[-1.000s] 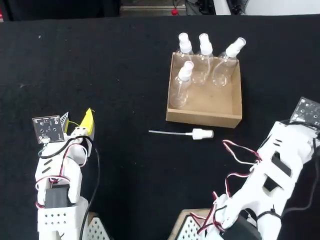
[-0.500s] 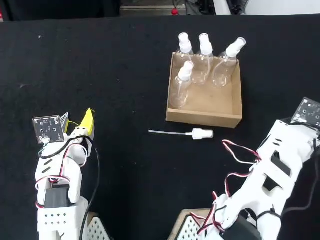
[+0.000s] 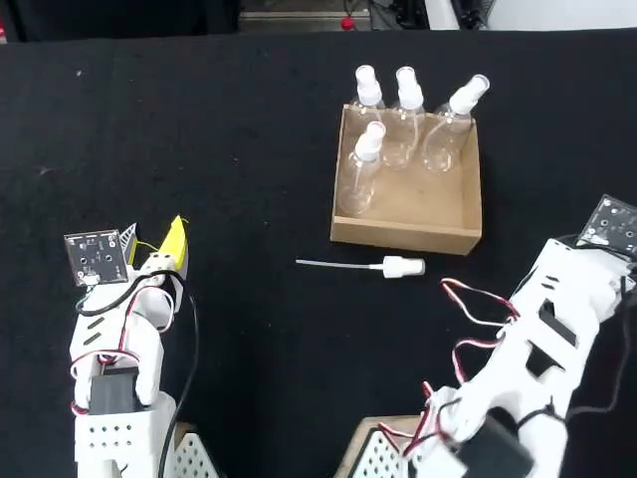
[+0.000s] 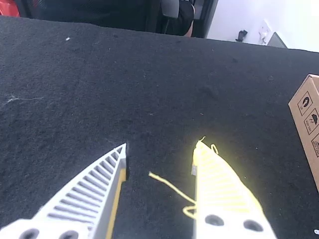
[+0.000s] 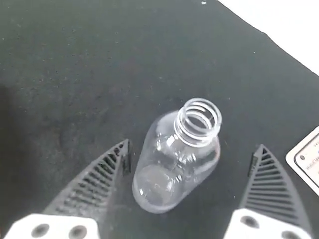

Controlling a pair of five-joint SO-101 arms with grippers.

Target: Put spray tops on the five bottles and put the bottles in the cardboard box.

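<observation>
The cardboard box (image 3: 468, 214) at the back right holds several clear bottles (image 3: 358, 174) with white spray tops fitted. A loose spray top (image 3: 402, 266) with its long tube lies on the black table just in front of the box. In the right wrist view a clear bottle (image 5: 177, 153) without a top lies between the spread fingers of my right gripper (image 5: 192, 157), which is open and not touching it. My left gripper (image 4: 160, 149) is open over bare table at the front left, with one white and one yellow finger (image 3: 174, 239).
The black cloth (image 3: 229, 139) covers the table. A corner of the cardboard box (image 4: 309, 117) shows in the left wrist view. Perforated arm bases (image 3: 383, 453) stand at the front edge. Room clutter lies beyond the far edge.
The right arm has shifted slightly; the left arm, box and loose spray top have stayed put.
</observation>
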